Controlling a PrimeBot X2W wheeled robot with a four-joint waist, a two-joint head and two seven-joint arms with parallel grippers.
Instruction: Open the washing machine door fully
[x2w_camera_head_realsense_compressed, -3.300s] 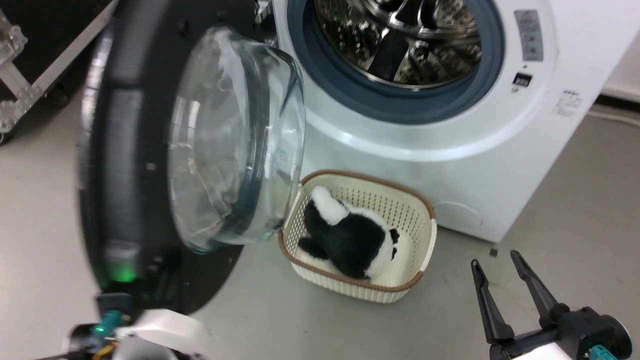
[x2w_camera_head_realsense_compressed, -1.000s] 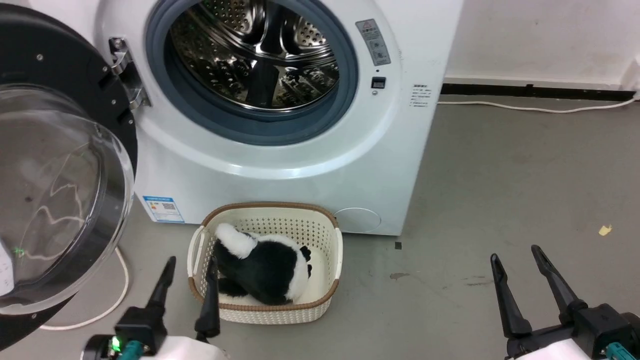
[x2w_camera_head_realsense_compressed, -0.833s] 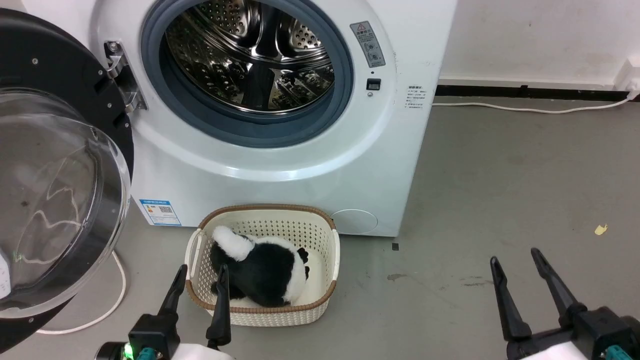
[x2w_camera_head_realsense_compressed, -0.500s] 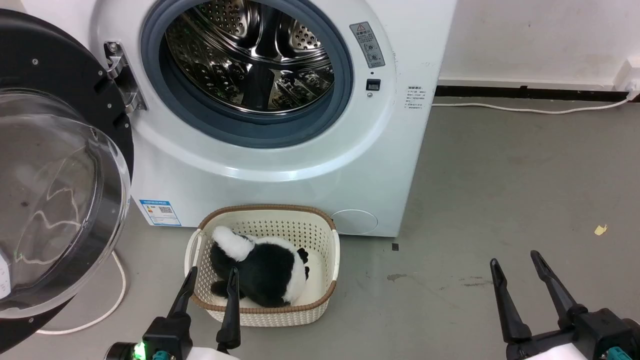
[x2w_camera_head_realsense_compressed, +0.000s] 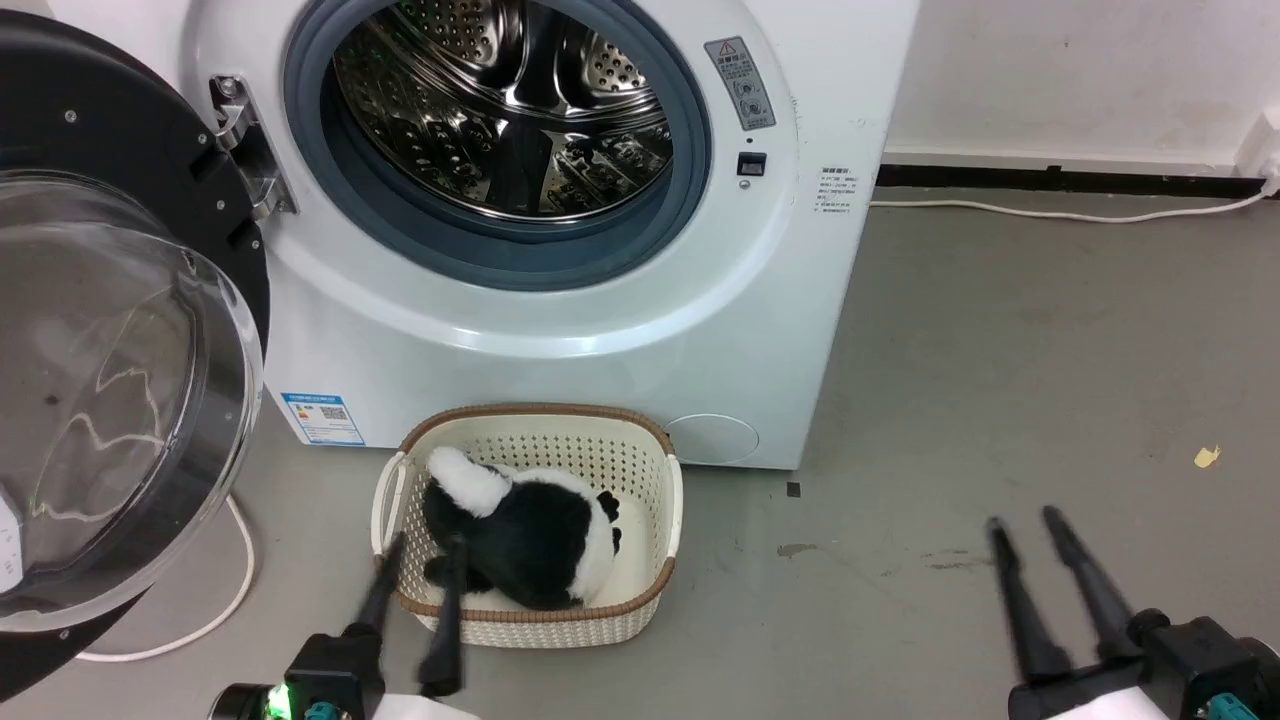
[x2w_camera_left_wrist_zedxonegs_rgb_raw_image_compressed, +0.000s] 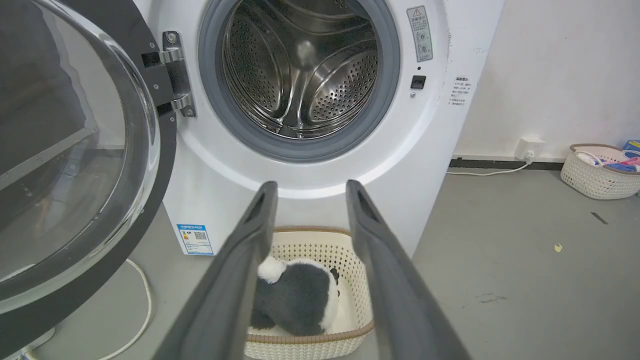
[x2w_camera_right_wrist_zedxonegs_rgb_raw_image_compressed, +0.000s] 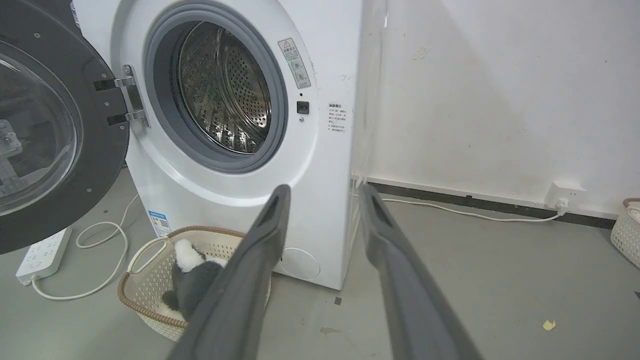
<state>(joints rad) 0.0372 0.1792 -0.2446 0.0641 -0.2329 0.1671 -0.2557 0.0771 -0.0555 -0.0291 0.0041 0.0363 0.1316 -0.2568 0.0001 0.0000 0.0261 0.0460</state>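
Observation:
The washing machine door (x2w_camera_head_realsense_compressed: 110, 400), a black ring around a clear bulging glass bowl, stands swung out to the left on its metal hinge (x2w_camera_head_realsense_compressed: 240, 130). It leaves the steel drum (x2w_camera_head_realsense_compressed: 510, 100) of the white washing machine (x2w_camera_head_realsense_compressed: 560, 340) uncovered. My left gripper (x2w_camera_head_realsense_compressed: 425, 545) hovers open and empty over the front rim of the basket, right of the door and not touching it. My right gripper (x2w_camera_head_realsense_compressed: 1022, 520) is open and empty above bare floor at the lower right. The left wrist view shows the door (x2w_camera_left_wrist_zedxonegs_rgb_raw_image_compressed: 75, 150) beyond my left gripper (x2w_camera_left_wrist_zedxonegs_rgb_raw_image_compressed: 310, 184). In the right wrist view, my right gripper (x2w_camera_right_wrist_zedxonegs_rgb_raw_image_compressed: 325, 187) points at the machine (x2w_camera_right_wrist_zedxonegs_rgb_raw_image_compressed: 320, 150), with the door (x2w_camera_right_wrist_zedxonegs_rgb_raw_image_compressed: 100, 150) to the left.
A cream perforated basket (x2w_camera_head_realsense_compressed: 640, 470) holding a black-and-white plush toy (x2w_camera_head_realsense_compressed: 530, 540) sits on the floor against the machine's front. A white cable (x2w_camera_head_realsense_compressed: 230, 600) loops under the door to a power strip (x2w_camera_right_wrist_zedxonegs_rgb_raw_image_compressed: 42, 255). Another basket (x2w_camera_left_wrist_zedxonegs_rgb_raw_image_compressed: 595, 175) stands by the wall at the right.
The camera swung from close behind the door to facing the machine squarely. My left gripper moved right from the door to the basket's front left corner. The left gripper's fingers have opened, and the right's have narrowed a little.

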